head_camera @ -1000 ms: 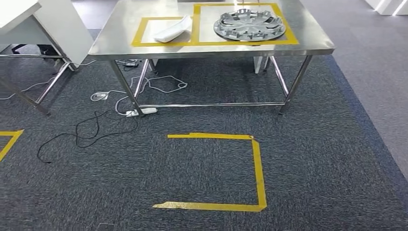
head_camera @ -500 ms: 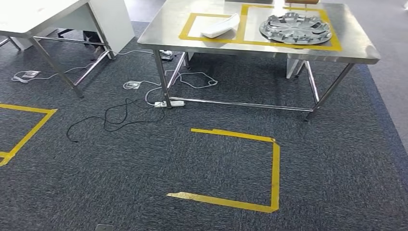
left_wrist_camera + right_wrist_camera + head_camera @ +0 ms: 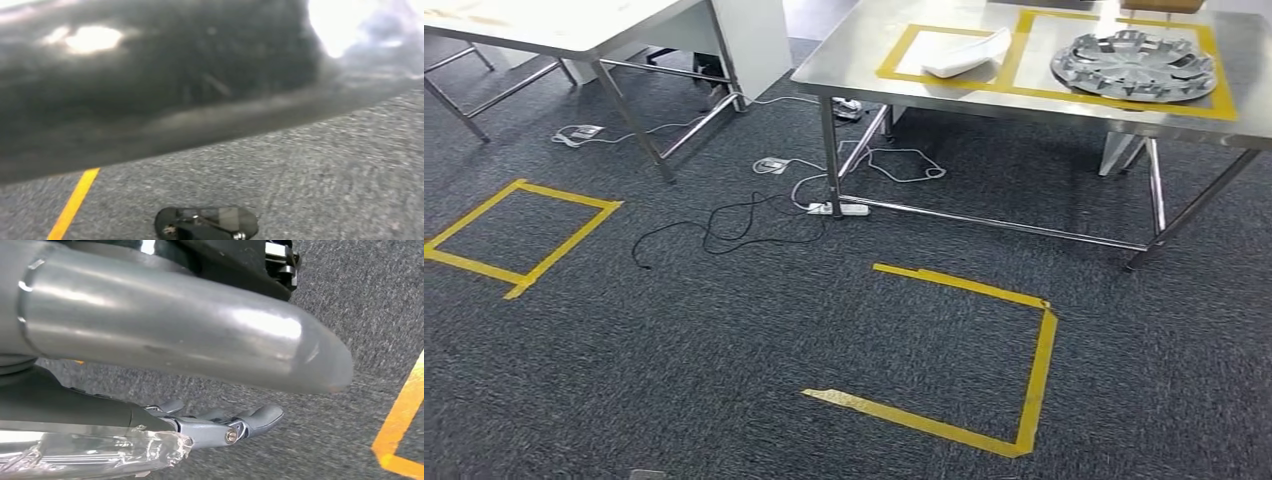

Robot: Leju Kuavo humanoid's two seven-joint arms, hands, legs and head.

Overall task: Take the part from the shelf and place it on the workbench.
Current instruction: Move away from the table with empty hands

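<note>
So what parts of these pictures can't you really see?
- Left wrist view: a dark blurred surface hides most of the scene.
- Right wrist view: right hand mostly hidden by a large silver part; whether it holds that is unclear.
- Head view: workbench is cut off at the top.

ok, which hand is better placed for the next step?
Right, tentatively. The right hand hangs over the carpet with fingers straight, nothing plainly held; the workbench stands on that side. The left wrist view is too blurred to judge.
</note>
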